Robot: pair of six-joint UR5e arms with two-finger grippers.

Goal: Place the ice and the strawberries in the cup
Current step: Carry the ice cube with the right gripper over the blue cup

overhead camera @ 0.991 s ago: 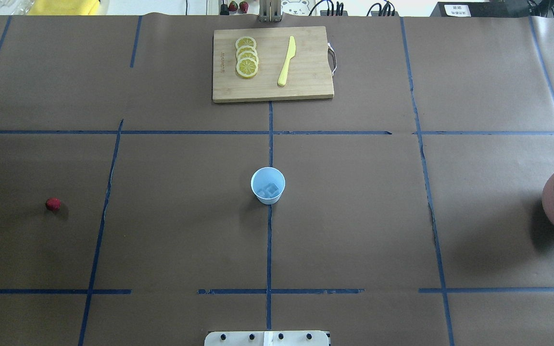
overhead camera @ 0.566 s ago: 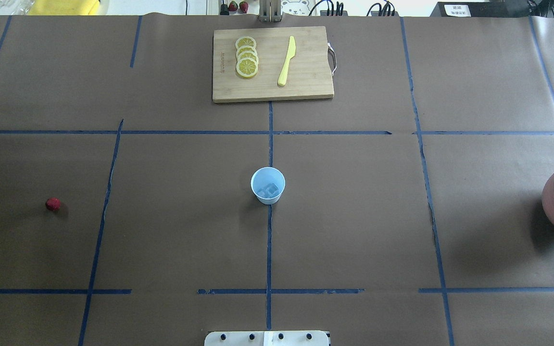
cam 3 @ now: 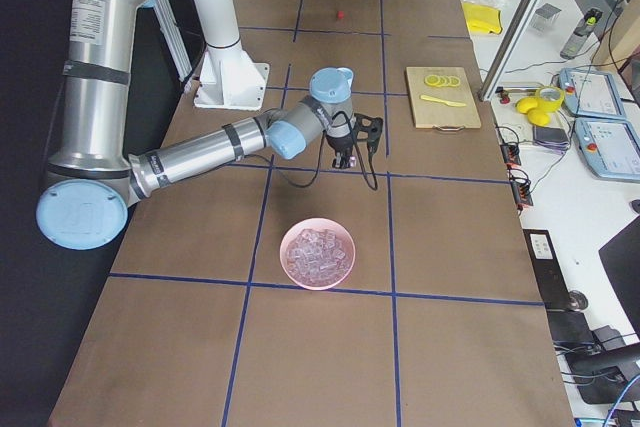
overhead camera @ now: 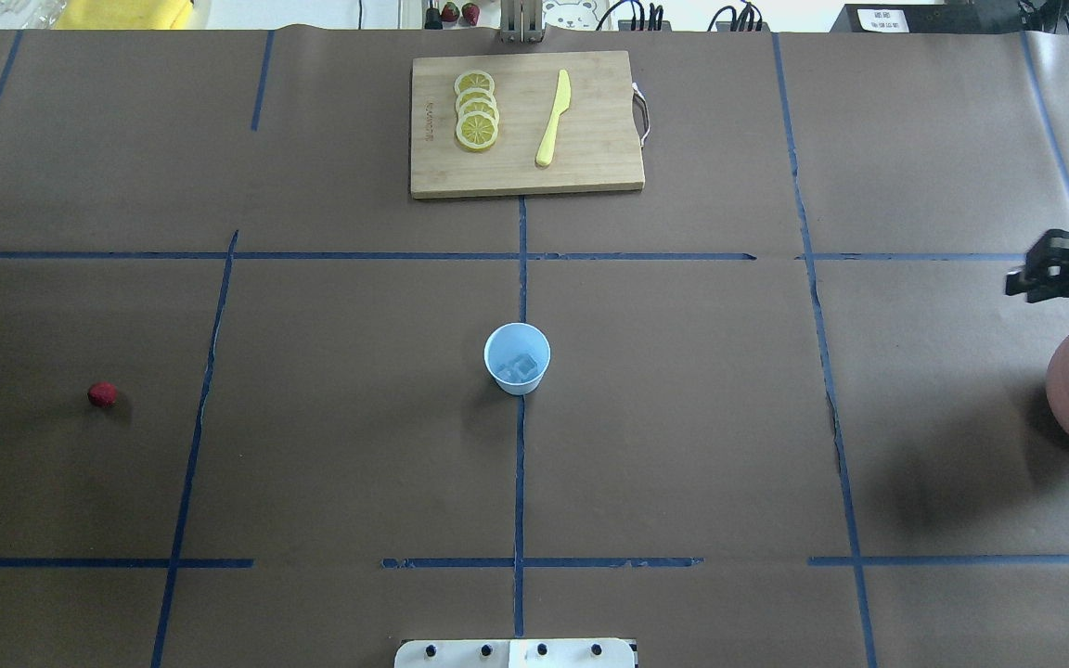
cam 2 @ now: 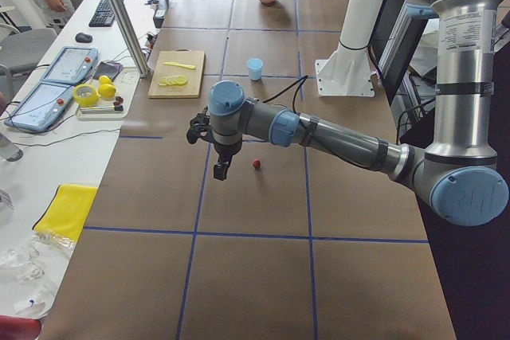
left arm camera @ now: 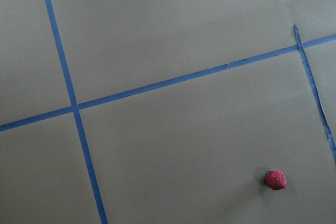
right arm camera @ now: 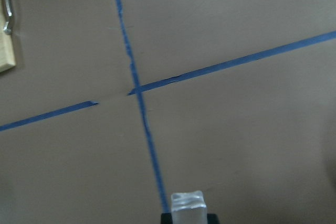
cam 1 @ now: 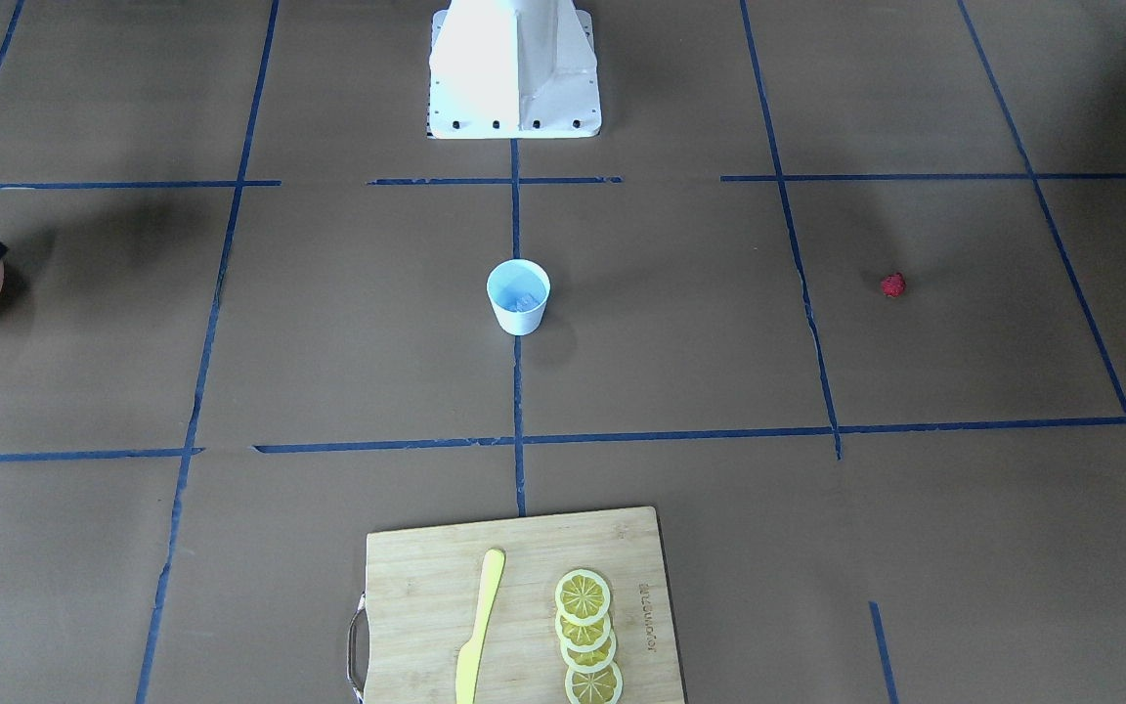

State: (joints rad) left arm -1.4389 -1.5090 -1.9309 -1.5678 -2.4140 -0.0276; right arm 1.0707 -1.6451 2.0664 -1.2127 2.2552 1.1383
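One cup (overhead camera: 517,357) stands in the middle of the table, and in its bottom lie what look like two cubes (overhead camera: 521,368), though the pale blue wall blurs their edges. One strawberry (overhead camera: 102,394) lies alone on the brown paper, well out to the left of the cup. One pink bowl (cam 3: 286,243) sits at the right end of the table, heaped with ice (cam 3: 318,255), too many pieces to count.

At the far side, in the centre, is one cutting board (overhead camera: 590,153) carrying four lemon slices (overhead camera: 476,111) in an overlapping row and one yellow knife (overhead camera: 553,119) beside them.

The right gripper (overhead camera: 1022,283) hangs above the table just beyond the bowl, its fingers clamped on a single ice cube (right arm camera: 187,207). The left gripper (cam 2: 220,171) hovers over the table near the strawberry without touching it. Its fingers point down, but I cannot tell whether they are apart or together.
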